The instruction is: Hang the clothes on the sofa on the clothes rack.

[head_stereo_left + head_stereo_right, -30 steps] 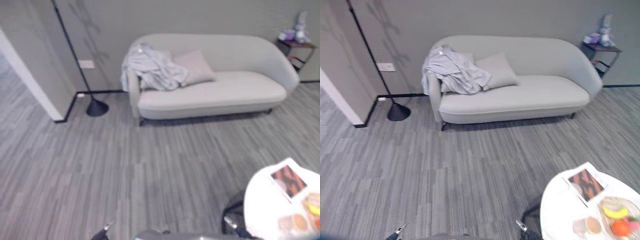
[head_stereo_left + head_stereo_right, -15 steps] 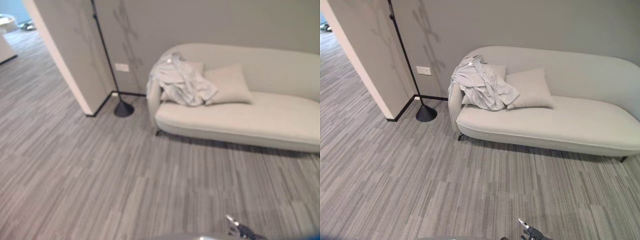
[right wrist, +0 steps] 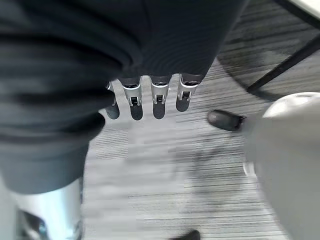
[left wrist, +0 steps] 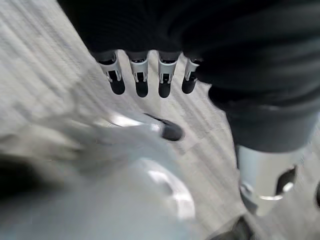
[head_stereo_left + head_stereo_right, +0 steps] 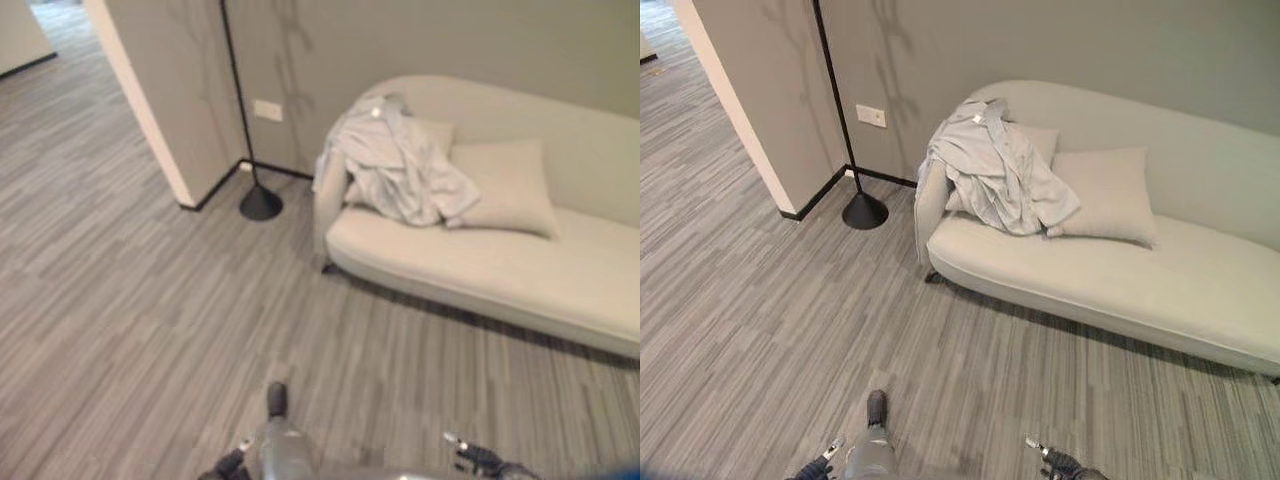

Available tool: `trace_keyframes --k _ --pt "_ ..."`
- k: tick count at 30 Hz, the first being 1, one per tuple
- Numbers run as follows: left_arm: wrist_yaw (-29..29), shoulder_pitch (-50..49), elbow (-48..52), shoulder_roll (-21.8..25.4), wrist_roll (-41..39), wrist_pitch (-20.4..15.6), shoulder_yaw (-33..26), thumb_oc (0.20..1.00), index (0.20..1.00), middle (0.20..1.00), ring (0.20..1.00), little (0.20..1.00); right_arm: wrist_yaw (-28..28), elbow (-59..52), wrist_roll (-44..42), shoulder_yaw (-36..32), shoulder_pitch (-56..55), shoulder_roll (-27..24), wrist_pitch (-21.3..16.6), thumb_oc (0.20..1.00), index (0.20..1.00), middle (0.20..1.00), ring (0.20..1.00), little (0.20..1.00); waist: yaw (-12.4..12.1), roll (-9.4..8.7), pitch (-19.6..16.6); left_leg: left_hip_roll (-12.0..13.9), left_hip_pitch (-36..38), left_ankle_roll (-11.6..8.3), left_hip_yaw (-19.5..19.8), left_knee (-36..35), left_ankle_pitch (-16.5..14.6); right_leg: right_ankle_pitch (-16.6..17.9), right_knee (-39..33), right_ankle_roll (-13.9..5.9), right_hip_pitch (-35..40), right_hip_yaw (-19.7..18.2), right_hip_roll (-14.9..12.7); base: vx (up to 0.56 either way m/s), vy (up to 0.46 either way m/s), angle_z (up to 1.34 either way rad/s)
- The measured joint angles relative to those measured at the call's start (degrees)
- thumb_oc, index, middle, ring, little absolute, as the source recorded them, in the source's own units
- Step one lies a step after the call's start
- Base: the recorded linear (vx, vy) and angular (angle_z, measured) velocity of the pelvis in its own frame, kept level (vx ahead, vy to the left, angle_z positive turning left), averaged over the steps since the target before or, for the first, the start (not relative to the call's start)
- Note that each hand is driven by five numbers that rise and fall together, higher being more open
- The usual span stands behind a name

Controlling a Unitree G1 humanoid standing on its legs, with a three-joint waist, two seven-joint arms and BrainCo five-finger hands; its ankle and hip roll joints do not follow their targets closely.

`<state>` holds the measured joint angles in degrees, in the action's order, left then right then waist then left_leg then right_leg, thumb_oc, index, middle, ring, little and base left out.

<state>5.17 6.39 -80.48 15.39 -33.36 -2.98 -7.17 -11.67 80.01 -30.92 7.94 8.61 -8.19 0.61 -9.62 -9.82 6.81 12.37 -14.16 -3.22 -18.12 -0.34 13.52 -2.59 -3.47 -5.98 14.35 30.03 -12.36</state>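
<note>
Grey shirt (image 5: 995,170), heaped over sofa (image 5: 1120,270) arm, upper centre, pillow (image 5: 1105,195) beside; left hand (image 4: 145,75) and right hand (image 3: 150,97) hang relaxed, empty, floorward; risk: loose folds slipping off mid-grasp, snagging pillow.

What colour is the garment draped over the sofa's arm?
Pale grey-blue garment, clearest in the right eye view.

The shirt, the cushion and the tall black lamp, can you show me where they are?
shirt (image 5: 995,170), right eye view, on the crumpled cloth draped over the sofa's arm end.
cushion (image 5: 1108,195), right eye view, on the middle of its face.
lamp (image 5: 864,212), right eye view, on its round black base.
</note>
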Motion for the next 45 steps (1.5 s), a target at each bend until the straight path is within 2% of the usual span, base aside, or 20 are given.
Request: trace_keyframes --k 3,5,8,11,15,17,23,25,26,31,33,36,37,38,39,40,41,42,43,45 --pt "0.37 0.49 0.50 0.42 -0.51 -0.68 0.00 1.000 1.000 1.000 1.000 1.000 0.05 -2.83 0.52 -0.15 -0.90 0.07 -1.20 1.000 1.000 1.000 1.000 1.000 -0.27 2.11 -0.25 -0.39 4.24 0.92 -1.64 6.09 -7.74 8.04 4.08 -0.74 -0.08 -3.40 -1.65 0.50 0.643 -0.47" --pt "0.54 1.04 -1.98 0.12 -0.37 -0.36 0.83 1.000 1.000 1.000 1.000 1.000 0.16 -1.67 0.46 -1.65 -0.99 -0.36 -1.22 1.000 1.000 1.000 1.000 1.000 -0.01 3.19 -0.35 -1.90 4.26 1.09 -1.11 10.99 -12.92 8.57 10.98 -0.29 -1.84 -6.88 -4.80 0.34 0.612 -0.17" --pt "0.52 0.05 -2.80 -1.11 1.65 -0.39 6.12 1.000 1.000 1.000 1.000 1.000 0.53 -1.33 0.39 -1.84 -3.59 -2.12 -1.08 1.000 1.000 1.000 1.000 1.000 2.29 5.80 -1.46 -7.96 7.64 6.54 -1.12 7.56 -15.10 15.92 30.83 -4.36 -10.77 -7.47 -14.73 0.32 0.665 0.36" --pt "0.39 -0.72 -2.76 -0.11 4.74 -0.54 9.15 1.000 1.000 1.000 1.000 1.000 0.24 -3.07 0.49 -1.80 -2.24 -1.98 -1.06 1.000 1.000 1.000 1.000 1.000 3.03 6.61 -1.28 -10.22 10.80 8.22 -1.36 4.49 -15.51 11.51 40.81 -5.09 -16.42 -5.93 -15.90 0.20 0.257 0.05" --pt "-0.03 -2.21 -2.67 0.05 5.31 -0.67 9.35 1.000 1.000 1.000 1.000 1.000 0.82 -7.82 0.50 -1.74 -2.29 -2.67 -1.40 1.000 1.000 1.000 1.000 1.000 4.87 9.65 -1.12 -10.63 17.20 8.71 -1.40 0.96 -15.82 2.87 37.83 -4.57 -20.56 -2.08 -10.93 0.23 0.064 0.10" --pt "-0.47 -3.27 -0.47 -0.14 5.33 -1.03 8.53 1.000 1.000 1.000 1.000 1.000 2.95 -15.60 0.73 -1.95 -4.12 -3.45 -1.44 1.000 1.000 1.000 1.000 1.000 5.50 10.14 -1.28 -10.73 19.34 8.50 -1.38 -1.71 -15.82 1.85 24.58 -4.84 -21.65 0.39 -8.95 0.26 -0.102 -0.04" --pt "-1.10 -5.95 3.61 -1.07 5.58 -1.04 6.55 1.000 1.000 1.000 1.000 1.000 8.99 -38.79 7.93 -5.55 -9.33 -6.21 -1.64 1.000 1.000 1.000 1.000 1.000 7.70 7.56 -1.35 -11.58 22.35 6.09 0.73 -4.20 -16.46 10.03 6.89 -7.15 -23.38 -3.26 -8.86 0.27 -0.105 0.18" --pt "-1.30 -6.32 4.63 -0.86 5.92 -0.95 6.59 1.000 1.000 1.000 1.000 1.000 10.73 -43.33 11.61 -6.67 -10.97 -6.20 -2.14 1.000 1.000 1.000 1.000 1.000 7.89 4.79 -1.58 -12.61 23.35 4.07 2.04 -4.22 -16.39 10.58 4.29 -6.42 -21.53 -4.36 -8.94 0.36 -0.138 0.41" --pt "-1.52 -7.10 5.79 -1.69 6.55 -0.85 6.68 1.000 1.000 1.000 1.000 1.000 12.95 -44.70 17.77 -7.27 -11.97 -7.26 -2.22 1.000 1.000 1.000 1.000 1.000 7.88 3.55 -1.78 -11.81 23.92 1.77 3.69 -3.66 -17.42 13.29 4.04 -3.46 -20.27 -5.58 -7.90 0.48 -0.196 0.32" --pt "-1.23 -7.91 6.61 -6.26 7.57 -0.54 4.82 1.000 1.000 1.000 1.000 1.000 16.18 -48.86 34.95 -6.26 -11.62 -16.51 -0.86 1.000 1.000 1.000 1.000 1.000 8.04 9.15 -1.34 -5.58 24.24 -1.10 5.20 -2.23 -17.52 11.27 4.39 -1.39 -17.59 -2.56 -1.93 0.28 -0.168 0.17" --pt "-1.59 -7.97 7.06 -6.16 7.57 -0.76 4.32 1.000 1.000 1.000 1.000 1.000 16.59 -51.27 39.33 -5.07 -11.25 -18.79 -0.92 1.000 1.000 1.000 1.000 1.000 7.94 9.47 -1.11 -3.92 23.81 -2.02 6.40 0.07 -17.88 9.95 4.48 -1.26 -16.56 -1.78 -0.93 0.26 -0.254 0.15" --pt "-2.83 -6.37 10.06 -4.77 7.55 -1.06 5.04 1.000 1.000 1.000 1.000 1.000 17.72 -58.07 45.77 0.87 -5.33 -20.18 -2.04 1.000 1.000 1.000 1.000 1.000 6.43 6.70 -0.18 -0.19 14.21 -2.75 10.22 17.89 -17.51 7.92 1.46 0.75 -15.10 -1.08 2.69 0.19 -0.278 0.10" --pt "-3.04 -6.67 13.77 -5.62 7.46 -1.26 5.15 1.000 1.000 1.000 1.000 1.000 18.30 -59.82 47.67 2.43 -1.84 -21.13 -3.30 1.000 1.000 1.000 1.000 1.000 4.73 7.26 0.82 2.37 6.09 -8.04 15.47 32.92 -14.10 5.64 4.03 4.22 -15.24 -0.87 4.92 0.25 -0.292 0.06" --pt "-3.19 -7.28 18.44 -5.95 7.04 -2.07 7.26 1.000 1.000 1.000 1.000 1.000 19.01 -59.98 49.46 3.34 1.35 -21.80 -4.24 1.000 1.000 1.000 1.000 1.000 2.50 7.96 1.82 4.41 -2.07 -9.31 20.82 46.54 -6.11 2.54 6.15 5.92 -14.77 -0.90 6.98 0.29 -0.142 0.11" --pt "-3.25 -8.55 21.60 -5.43 6.97 -2.30 7.86 1.000 1.000 1.000 1.000 1.000 19.71 -58.67 50.74 5.88 3.44 -22.15 -5.10 1.000 1.000 1.000 1.000 1.000 0.87 7.75 1.73 4.53 -6.92 -8.29 20.15 52.34 -5.34 2.19 3.75 6.62 -12.81 -0.54 8.10 0.26 -0.048 0.09" --pt "-3.35 -9.64 24.20 -4.57 6.67 -2.70 8.27 1.000 1.000 1.000 1.000 1.000 20.03 -55.54 52.32 9.02 7.09 -21.91 -5.32 1.000 1.000 1.000 1.000 1.000 0.63 5.93 2.09 4.67 -8.26 -4.93 13.07 44.07 -8.13 1.91 1.21 7.13 -11.48 -0.16 8.08 0.29 0.088 0.27" --pt "-3.35 -10.25 25.88 -3.67 6.01 -2.79 9.36 1.000 1.000 1.000 1.000 1.000 20.27 -54.53 52.57 9.60 8.83 -22.24 -5.30 1.000 1.000 1.000 1.000 1.000 0.67 5.36 2.50 4.31 -7.72 -4.37 8.16 29.22 -8.16 2.05 -0.76 7.03 -10.69 0.97 8.23 0.24 0.120 0.20" --pt "-3.26 -11.98 26.85 -3.64 5.13 -2.86 9.59 1.000 1.000 1.000 1.000 1.000 21.09 -54.01 53.38 9.59 9.31 -21.89 -5.44 1.000 1.000 1.000 1.000 1.000 -0.24 6.39 2.12 4.73 -5.64 -5.04 6.54 8.80 -7.09 2.52 -1.74 6.40 -9.77 1.75 9.58 0.32 0.191 0.20" --pt "-3.32 -12.47 26.19 -3.81 4.95 -2.87 9.53 1.000 1.000 1.000 1.000 1.000 21.75 -51.93 53.47 10.36 9.66 -21.24 -5.23 1.000 1.000 1.000 1.000 1.000 -0.37 6.86 2.19 5.26 -5.23 -5.84 6.66 -1.70 -6.28 2.16 -2.00 5.77 -8.81 2.07 10.93 0.31 0.183 0.02" --pt "-3.79 -11.88 21.44 -4.73 4.44 -2.75 9.49 1.000 1.000 1.000 1.000 1.000 22.35 -44.59 53.32 15.48 12.63 -18.74 -4.81 1.000 1.000 1.000 1.000 1.000 -0.64 7.51 2.54 5.94 -5.89 -6.97 8.41 -5.38 -5.20 0.41 -1.98 4.86 -6.30 1.77 12.47 0.36 0.243 -0.12"
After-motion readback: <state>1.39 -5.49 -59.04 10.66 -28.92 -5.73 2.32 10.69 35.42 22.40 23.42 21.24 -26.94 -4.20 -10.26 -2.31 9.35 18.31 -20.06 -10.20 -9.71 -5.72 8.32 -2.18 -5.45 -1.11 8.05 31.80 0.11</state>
